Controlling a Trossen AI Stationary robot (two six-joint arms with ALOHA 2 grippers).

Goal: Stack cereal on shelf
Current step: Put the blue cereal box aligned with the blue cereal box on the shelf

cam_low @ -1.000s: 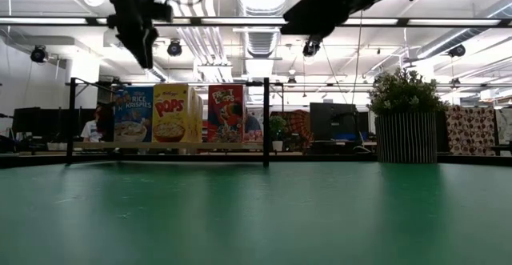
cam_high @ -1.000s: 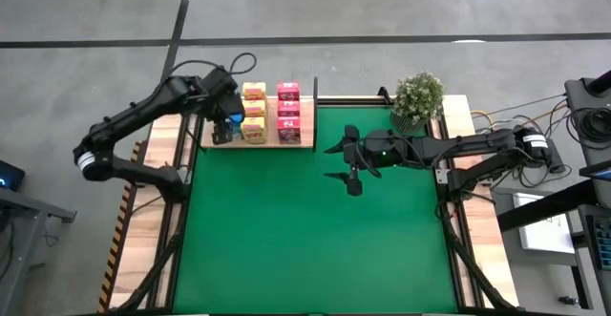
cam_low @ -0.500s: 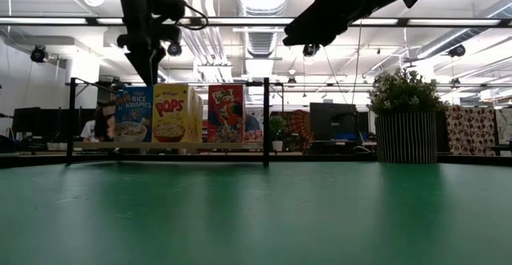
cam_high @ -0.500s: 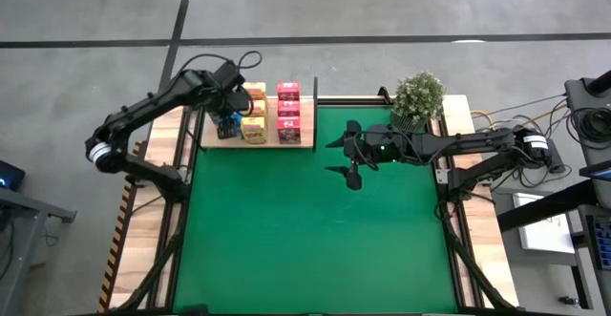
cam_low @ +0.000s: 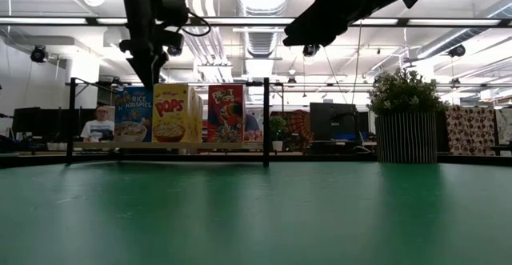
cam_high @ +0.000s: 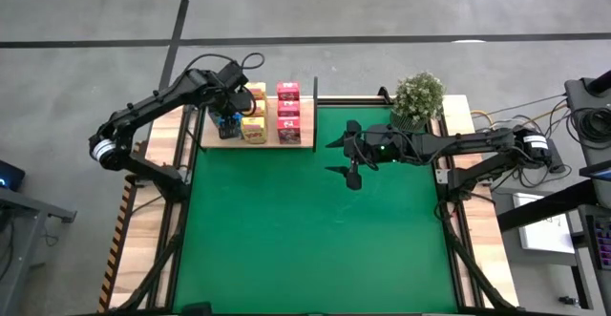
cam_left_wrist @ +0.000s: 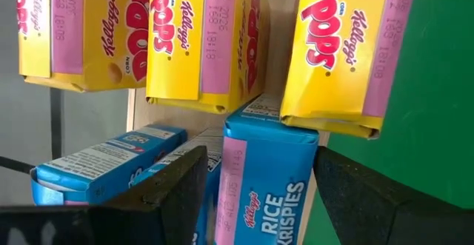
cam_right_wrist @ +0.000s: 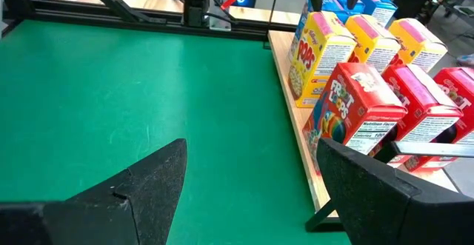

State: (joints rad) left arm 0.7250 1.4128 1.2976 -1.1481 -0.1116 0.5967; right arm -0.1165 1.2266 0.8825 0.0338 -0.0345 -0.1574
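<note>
The light-wood shelf (cam_high: 302, 140) stands at the mat's far left, with black posts (cam_low: 266, 121). On it stand three yellow boxes (cam_left_wrist: 204, 45), pink boxes (cam_right_wrist: 363, 104) and blue boxes. My left gripper (cam_low: 150, 69) is open and points down just above the front blue box (cam_left_wrist: 266, 182). Its fingers stand on either side of that box's top, apart from it. Another blue box (cam_left_wrist: 104, 163) lies tilted beside it. My right gripper (cam_high: 348, 160) is open and empty above the green mat (cam_high: 305, 230), to the right of the shelf.
A potted plant (cam_high: 418, 96) stands at the mat's far right corner. A person (cam_low: 100, 125) shows in the room behind the shelf. The green mat (cam_low: 256, 209) stretches toward the near edge.
My left gripper has gone a little toward the table's right edge and down, and now stands over the blue boxes on the shelf.
</note>
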